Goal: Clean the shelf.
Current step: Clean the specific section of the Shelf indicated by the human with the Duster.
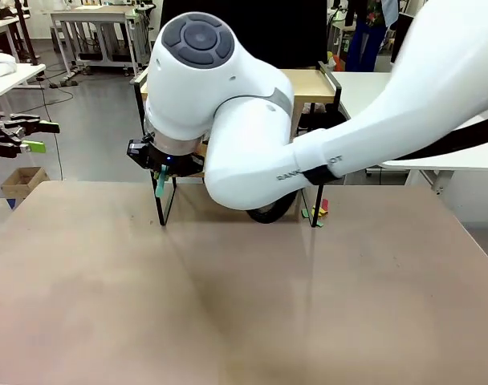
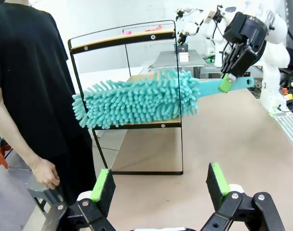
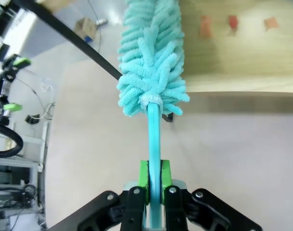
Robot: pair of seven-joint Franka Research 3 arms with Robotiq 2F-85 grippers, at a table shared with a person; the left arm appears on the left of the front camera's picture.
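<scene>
The shelf (image 2: 132,41) is a two-tier rack with wooden boards and a thin black frame, standing at the table's far side (image 1: 312,84). My right gripper (image 2: 229,81) is shut on the flat teal handle of a fluffy teal duster (image 2: 137,98), whose head lies along the lower board. In the right wrist view the right gripper (image 3: 153,179) pinches the handle, and the duster head (image 3: 151,62) reaches over the board (image 3: 233,57). My left gripper (image 2: 160,183) hangs open and holds nothing, off the table's left side (image 1: 19,136).
Small coloured scraps lie on the lower board (image 3: 233,21) and on the top board (image 2: 153,28). A few more scraps (image 1: 316,210) sit by the shelf's right leg. A person in black (image 2: 26,82) stands beside the shelf, hand (image 2: 45,173) hanging down.
</scene>
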